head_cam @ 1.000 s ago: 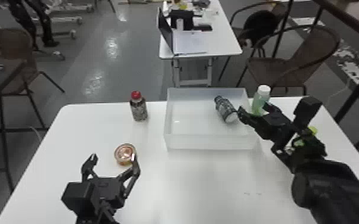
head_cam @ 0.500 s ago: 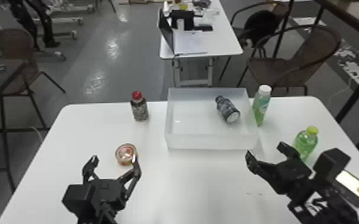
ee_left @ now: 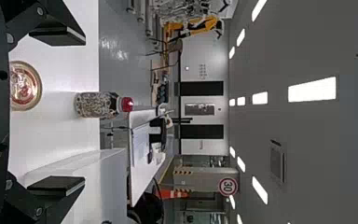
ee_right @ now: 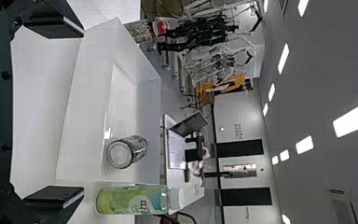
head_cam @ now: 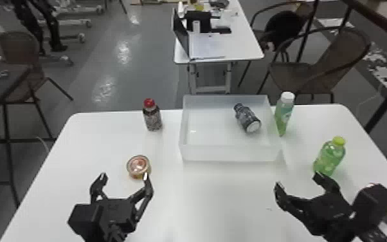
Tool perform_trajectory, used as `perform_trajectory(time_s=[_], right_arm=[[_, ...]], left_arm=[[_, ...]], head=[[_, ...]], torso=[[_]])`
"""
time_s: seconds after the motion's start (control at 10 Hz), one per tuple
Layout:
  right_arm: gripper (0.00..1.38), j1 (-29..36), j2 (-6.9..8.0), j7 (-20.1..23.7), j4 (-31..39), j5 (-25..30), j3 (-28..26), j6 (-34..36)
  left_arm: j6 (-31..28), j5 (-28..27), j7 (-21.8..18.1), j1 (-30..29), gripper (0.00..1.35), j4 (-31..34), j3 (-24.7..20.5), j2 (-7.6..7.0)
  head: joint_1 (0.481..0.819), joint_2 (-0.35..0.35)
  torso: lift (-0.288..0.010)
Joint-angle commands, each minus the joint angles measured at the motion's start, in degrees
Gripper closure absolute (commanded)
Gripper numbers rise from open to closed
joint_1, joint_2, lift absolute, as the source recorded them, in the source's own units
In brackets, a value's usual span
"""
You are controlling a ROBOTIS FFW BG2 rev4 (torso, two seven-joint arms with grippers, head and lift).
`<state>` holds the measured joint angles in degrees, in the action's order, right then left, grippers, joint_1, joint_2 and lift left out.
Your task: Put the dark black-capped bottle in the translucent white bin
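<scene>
Right gripper (head_cam: 298, 180) and left gripper (head_cam: 124, 176) wide; one dark bottle (head_cam: 247, 118) (black-capped, it seems) in one bin (head_cam: 229, 153), three bottles (head_cam: 153, 119) outside.

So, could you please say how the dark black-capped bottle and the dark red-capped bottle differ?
The black-capped bottle lies on its side, while the red-capped bottle stands upright. The black-capped one is in the translucent white bin; the red-capped one is on the white table. Both are dark and patterned.

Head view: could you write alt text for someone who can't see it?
A dark bottle lies on its side in a translucent white bin on a white table, between two black robot arms' open jaws, with other bottles nearby.
</scene>
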<state>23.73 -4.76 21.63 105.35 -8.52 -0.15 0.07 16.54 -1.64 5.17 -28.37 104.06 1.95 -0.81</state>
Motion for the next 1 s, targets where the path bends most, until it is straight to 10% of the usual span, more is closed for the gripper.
perform_trajectory(time_s=[0.0, 0.9], right_arm=[[0.11, -0.6, 0.01, 0.9, -0.6, 0.0, 0.0, -0.1], [0.11, -1.1, 0.71, 0.9, -2.5, 0.8, 0.1, -5.3]], left_arm=[[-0.3, 0.1, 0.1, 0.1, 0.23, 0.1, 0.3, -0.42], [-0.7, -0.2, 0.1, 1.0, 0.23, -0.3, 0.4, -0.42]], head=[[0.695, 0.078], [0.695, 0.078]], torso=[[-0.034], [-0.034]])
